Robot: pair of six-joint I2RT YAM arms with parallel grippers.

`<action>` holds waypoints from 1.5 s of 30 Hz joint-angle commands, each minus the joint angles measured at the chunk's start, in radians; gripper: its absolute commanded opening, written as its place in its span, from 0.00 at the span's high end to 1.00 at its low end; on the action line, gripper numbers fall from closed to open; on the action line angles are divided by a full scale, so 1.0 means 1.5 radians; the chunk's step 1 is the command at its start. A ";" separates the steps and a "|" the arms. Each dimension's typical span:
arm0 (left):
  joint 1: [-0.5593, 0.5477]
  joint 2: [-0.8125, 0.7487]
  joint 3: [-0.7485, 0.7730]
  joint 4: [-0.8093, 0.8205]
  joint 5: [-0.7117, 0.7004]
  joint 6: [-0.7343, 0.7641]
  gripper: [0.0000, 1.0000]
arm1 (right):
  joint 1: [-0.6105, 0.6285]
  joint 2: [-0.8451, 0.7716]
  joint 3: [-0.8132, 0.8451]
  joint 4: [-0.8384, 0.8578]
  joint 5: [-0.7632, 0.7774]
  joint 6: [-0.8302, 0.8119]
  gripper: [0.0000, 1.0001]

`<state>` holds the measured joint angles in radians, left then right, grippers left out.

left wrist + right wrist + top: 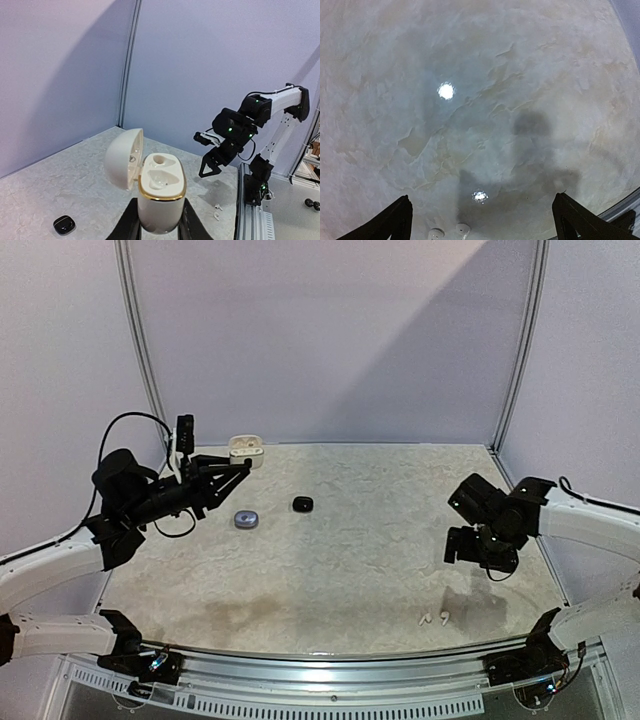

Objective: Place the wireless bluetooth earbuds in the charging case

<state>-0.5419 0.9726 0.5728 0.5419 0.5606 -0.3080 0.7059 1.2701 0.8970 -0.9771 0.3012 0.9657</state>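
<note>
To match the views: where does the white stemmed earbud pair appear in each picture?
Top external: white stemmed earbud pair, front right of table.
Left wrist: the pair, lower right, near the rail.
Right wrist: the pair, bottom edge, left of centre.
Shared landmark: right end effector, open.

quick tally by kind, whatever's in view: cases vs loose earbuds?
Charging cases: 3 (white case open, in the left gripper; purplish-grey case; black case)
Loose earbuds: 2 (white earbuds, stemmed, near the right arm)
Total: 5
</note>
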 commanded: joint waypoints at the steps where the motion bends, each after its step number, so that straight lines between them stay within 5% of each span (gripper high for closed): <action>1: 0.005 -0.018 -0.008 0.018 0.005 0.005 1.00 | 0.000 -0.103 -0.061 0.039 0.071 0.157 0.03; 4: 0.003 -0.022 -0.009 0.011 0.004 0.008 1.00 | -0.001 -0.140 -0.082 -0.026 0.054 0.212 0.14; 9: 0.002 -0.030 -0.015 0.005 0.002 0.010 1.00 | 0.001 -0.087 -0.093 -0.073 -0.052 0.224 0.12; 15: 0.003 -0.037 -0.028 0.011 -0.004 0.008 1.00 | 0.023 0.000 -0.068 -0.047 -0.120 0.175 0.28; 20: 0.003 -0.042 -0.045 0.027 -0.011 0.011 1.00 | 0.026 0.006 -0.116 0.024 -0.154 0.196 0.51; 45: -0.003 -0.061 -0.062 0.015 -0.015 0.018 1.00 | 0.085 0.081 -0.125 0.092 -0.218 0.110 0.54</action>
<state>-0.5426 0.9066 0.4988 0.5632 0.5411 -0.2989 0.8246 1.3705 0.7120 -0.8555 -0.0109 1.1633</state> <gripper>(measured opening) 0.219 0.465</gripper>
